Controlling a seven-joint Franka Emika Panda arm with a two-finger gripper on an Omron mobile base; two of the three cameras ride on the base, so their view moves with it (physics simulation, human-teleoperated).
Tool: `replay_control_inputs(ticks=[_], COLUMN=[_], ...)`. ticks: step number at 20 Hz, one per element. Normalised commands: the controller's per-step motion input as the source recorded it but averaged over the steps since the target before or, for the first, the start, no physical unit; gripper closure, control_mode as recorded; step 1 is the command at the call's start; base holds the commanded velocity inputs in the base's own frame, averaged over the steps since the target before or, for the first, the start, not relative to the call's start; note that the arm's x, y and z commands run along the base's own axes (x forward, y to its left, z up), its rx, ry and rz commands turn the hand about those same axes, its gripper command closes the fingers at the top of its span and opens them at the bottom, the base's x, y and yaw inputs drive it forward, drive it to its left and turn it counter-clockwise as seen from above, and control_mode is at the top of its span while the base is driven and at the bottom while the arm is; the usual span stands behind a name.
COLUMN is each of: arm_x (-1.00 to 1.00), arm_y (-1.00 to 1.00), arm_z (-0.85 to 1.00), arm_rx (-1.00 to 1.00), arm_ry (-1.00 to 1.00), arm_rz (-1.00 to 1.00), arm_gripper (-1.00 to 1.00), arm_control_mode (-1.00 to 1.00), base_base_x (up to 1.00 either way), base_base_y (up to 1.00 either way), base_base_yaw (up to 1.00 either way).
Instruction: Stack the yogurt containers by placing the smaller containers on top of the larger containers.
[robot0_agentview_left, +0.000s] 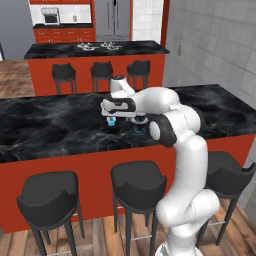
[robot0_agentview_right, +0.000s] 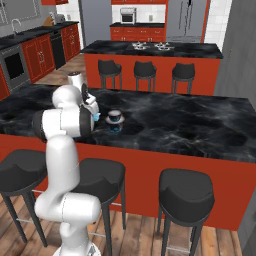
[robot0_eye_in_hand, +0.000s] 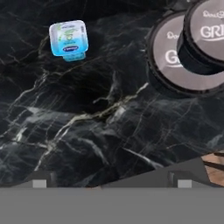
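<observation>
At the upper left of the hand view, a small light-blue yogurt cup sat alone on the black marble counter. At the upper right, a small dark cup with a pale lid rested on the wide dark tub. The gripper at the bottom edge stood wide and empty.

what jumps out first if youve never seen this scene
The white arm reaching over the black marble counter between red cabinets, its gripper open above the containers. In the hand view, a small dark cup already sits on the wide dark tub, while the tiny light-blue cup stands apart on the counter.
</observation>
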Motion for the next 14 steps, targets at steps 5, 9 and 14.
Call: replay_control_inputs(ticks=[5,9,14], arm_x=[0.15,0.12,0.03], arm_y=[0.00,0.00,0.00], arm_z=[-0.11,-0.22,-0.24], arm_rx=[0.00,0.00,0.00], arm_ry=[0.00,0.00,-0.04], arm_rz=[0.00,0.06,0.06], arm_gripper=[-1.00,-1.00,-1.00], arm_control_mode=[-1.00,-1.00,-1.00], base_base_x=[0.00,0.00,0.00], base_base_y=[0.00,0.00,0.00], base_base_yaw=[0.00,0.00,0.00])
